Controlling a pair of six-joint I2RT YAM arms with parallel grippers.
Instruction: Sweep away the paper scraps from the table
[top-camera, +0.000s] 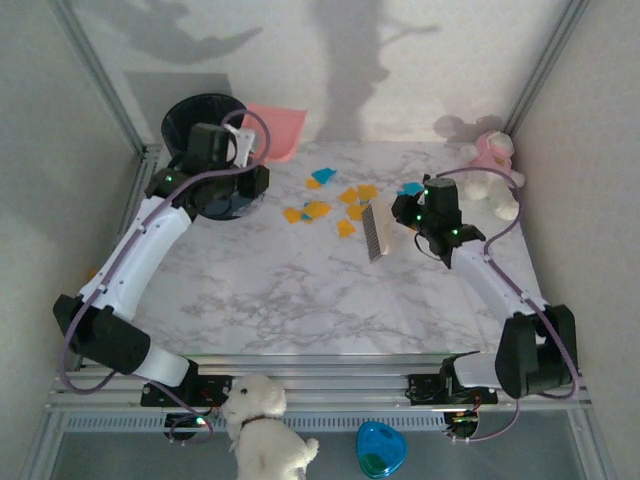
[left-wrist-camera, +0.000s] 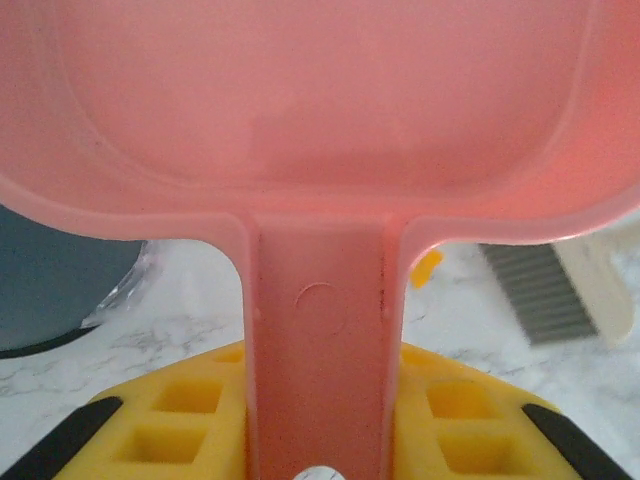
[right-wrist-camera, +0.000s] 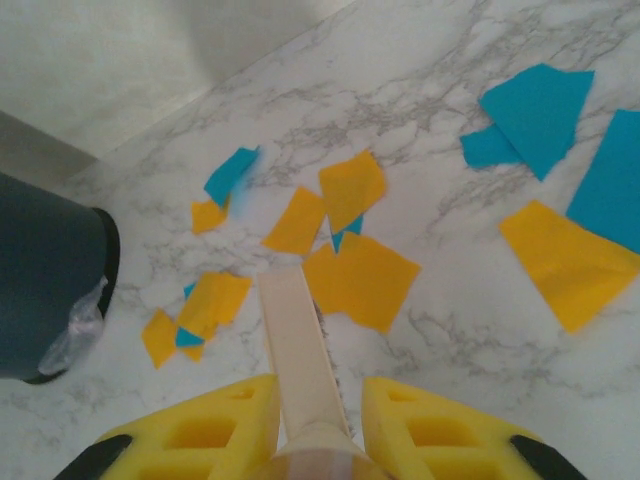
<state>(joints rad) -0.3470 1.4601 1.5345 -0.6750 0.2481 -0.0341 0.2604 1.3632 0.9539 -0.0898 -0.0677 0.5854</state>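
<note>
Left hand (left-wrist-camera: 320, 435): closed on the handle of the pink dustpan (top-camera: 277, 131), which it holds beside the black bin (top-camera: 196, 128) at far left.

Right hand (right-wrist-camera: 318, 428): closed on the cream brush (top-camera: 375, 231).

Paper scraps (top-camera: 330, 204): on the desk (top-camera: 300, 300) between the two tools, mostly left of the brush and nearer to it than to the pan. The brush's long axis runs near-to-far, broadside to the pile.

Assessment: a leftward sweep is indicated. The teal scraps (top-camera: 411, 187) by the right hand lie right of the brush and would be missed.
</note>
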